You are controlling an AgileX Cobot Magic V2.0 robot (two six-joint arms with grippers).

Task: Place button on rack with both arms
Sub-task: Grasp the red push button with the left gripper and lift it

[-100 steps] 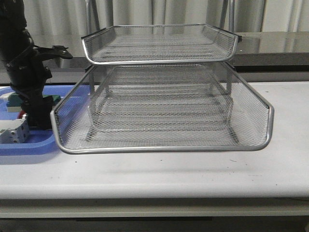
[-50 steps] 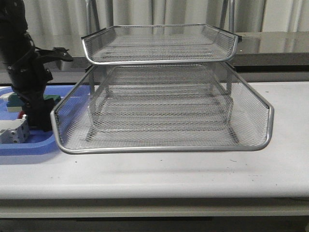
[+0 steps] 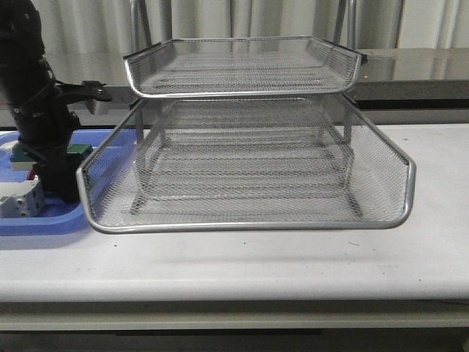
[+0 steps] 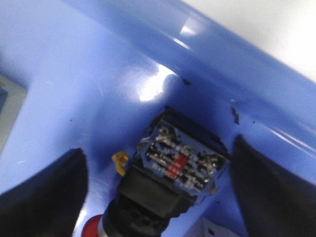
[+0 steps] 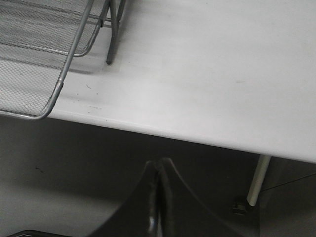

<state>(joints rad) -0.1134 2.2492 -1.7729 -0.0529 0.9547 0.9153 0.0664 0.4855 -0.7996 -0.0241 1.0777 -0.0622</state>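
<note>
The button [image 4: 173, 177] lies in the blue tray [image 4: 74, 98], its black-and-blue body up and its red cap low at the frame edge. My left gripper [image 4: 158, 163] is open, with one black finger [image 4: 44, 197] on each side of the button and not touching it. In the front view the left arm [image 3: 40, 117] reaches down into the blue tray [image 3: 44, 224] and hides the button. The silver wire-mesh rack [image 3: 249, 220] stands mid-table. My right gripper [image 5: 159, 165] is shut and empty, well above the table top, near the rack's corner [image 5: 54, 94].
A white block-shaped switch [image 3: 20, 199] and a green block [image 3: 77, 150] lie in the blue tray beside the left arm. The tray's raised rim [image 4: 237, 64] runs just beyond the button. A table leg [image 5: 257, 180] shows in the right wrist view.
The left arm has come down lower into the blue tray. The rack has not moved.
</note>
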